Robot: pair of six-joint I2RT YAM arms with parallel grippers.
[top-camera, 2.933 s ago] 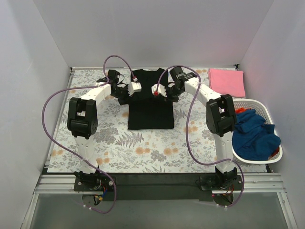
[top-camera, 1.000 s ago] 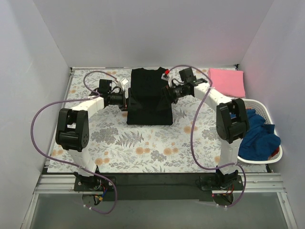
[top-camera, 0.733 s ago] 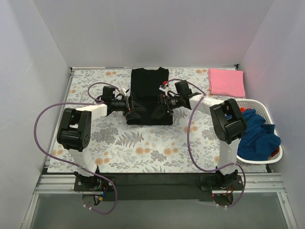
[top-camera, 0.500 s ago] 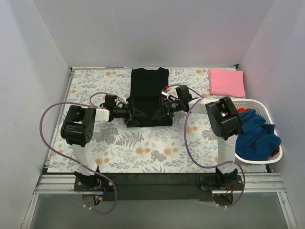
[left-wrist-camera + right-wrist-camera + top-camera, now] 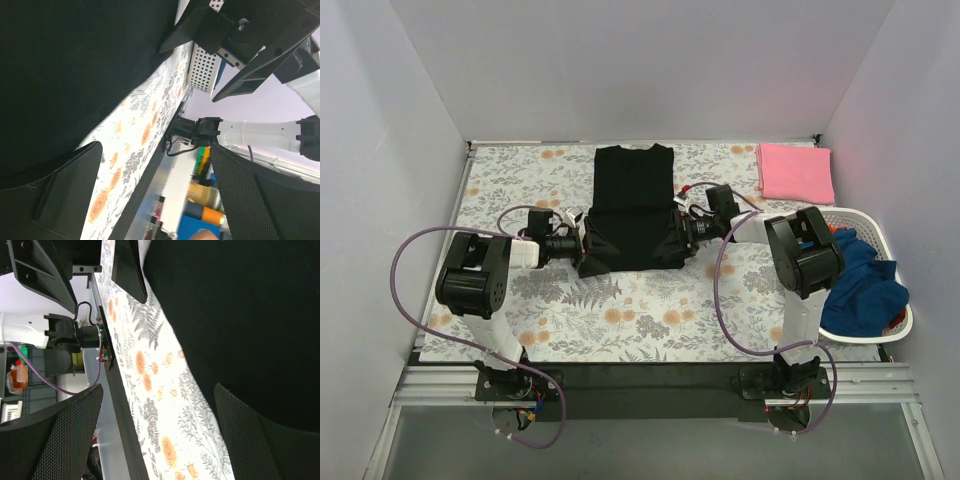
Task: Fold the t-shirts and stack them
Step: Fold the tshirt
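Left claw (image 5: 580, 244): I see it spread open, at the black t-shirt (image 5: 632, 205), near-left corner.
Right claw (image 5: 682, 238): spread open, at its near-right corner.
Pink t-shirt (image 5: 795, 171): far-right corner of the table (image 5: 620, 300).

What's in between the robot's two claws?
The big soft black cloth t-shirt, lying flat between the left gripper and right gripper, as the top view shows.

Overhead, wrists low, open over black t-shirt (image 5: 630, 200)
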